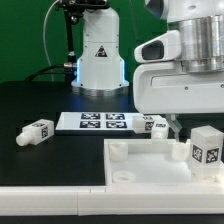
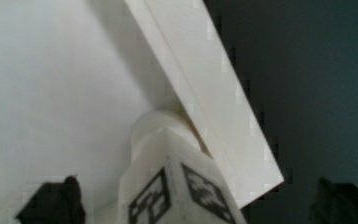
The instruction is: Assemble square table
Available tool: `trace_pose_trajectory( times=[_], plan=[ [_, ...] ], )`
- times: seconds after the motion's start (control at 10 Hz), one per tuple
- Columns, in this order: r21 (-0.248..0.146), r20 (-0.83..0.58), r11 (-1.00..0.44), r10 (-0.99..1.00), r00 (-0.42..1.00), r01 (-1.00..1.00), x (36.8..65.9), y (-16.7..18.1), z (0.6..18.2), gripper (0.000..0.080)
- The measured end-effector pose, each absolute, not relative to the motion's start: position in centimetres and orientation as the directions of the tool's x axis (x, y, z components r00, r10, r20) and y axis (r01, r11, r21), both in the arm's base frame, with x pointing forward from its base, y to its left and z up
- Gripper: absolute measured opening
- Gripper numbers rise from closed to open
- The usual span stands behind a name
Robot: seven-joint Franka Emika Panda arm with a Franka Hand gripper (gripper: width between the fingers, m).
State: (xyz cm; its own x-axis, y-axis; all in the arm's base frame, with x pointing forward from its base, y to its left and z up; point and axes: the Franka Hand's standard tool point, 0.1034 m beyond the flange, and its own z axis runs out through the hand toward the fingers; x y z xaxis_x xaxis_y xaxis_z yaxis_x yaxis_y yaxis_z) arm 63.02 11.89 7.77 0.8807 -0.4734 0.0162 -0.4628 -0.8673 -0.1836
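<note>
The square table's white top [image 1: 150, 165] lies at the front of the exterior view's right, and its raised rim [image 2: 194, 80] runs through the wrist view. A white leg with black-and-white tags [image 1: 205, 148] stands upright on the top near its right side. In the wrist view this leg [image 2: 167, 185] rises between my gripper's [image 2: 197, 203] two dark fingertips [image 2: 51, 202], with a gap on each side. The gripper is open and holds nothing. Another leg [image 1: 38, 131] lies on the black table at the left. A third leg [image 1: 157, 126] sits behind the top.
The marker board [image 1: 103, 122] lies flat behind the table top, in the middle. The robot's white base [image 1: 98, 55] stands at the back. My white hand [image 1: 180, 85] fills the exterior view's upper right and hides what is behind it.
</note>
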Motion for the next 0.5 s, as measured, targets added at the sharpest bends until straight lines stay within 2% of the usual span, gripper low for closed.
trace_pose_trajectory(
  times=[0.3, 0.4, 0.5],
  plan=[
    [-0.164, 0.073, -0.97, -0.195, 0.978, -0.181, 63.2, 11.6, 7.7, 0.0648],
    [-0.129, 0.117, -0.99, 0.032, 0.993, 0.047, 64.0, 11.1, 7.8, 0.0648],
    [-0.092, 0.135, -0.977, 0.179, 0.974, 0.192, 64.6, 11.4, 7.8, 0.0648]
  ],
)
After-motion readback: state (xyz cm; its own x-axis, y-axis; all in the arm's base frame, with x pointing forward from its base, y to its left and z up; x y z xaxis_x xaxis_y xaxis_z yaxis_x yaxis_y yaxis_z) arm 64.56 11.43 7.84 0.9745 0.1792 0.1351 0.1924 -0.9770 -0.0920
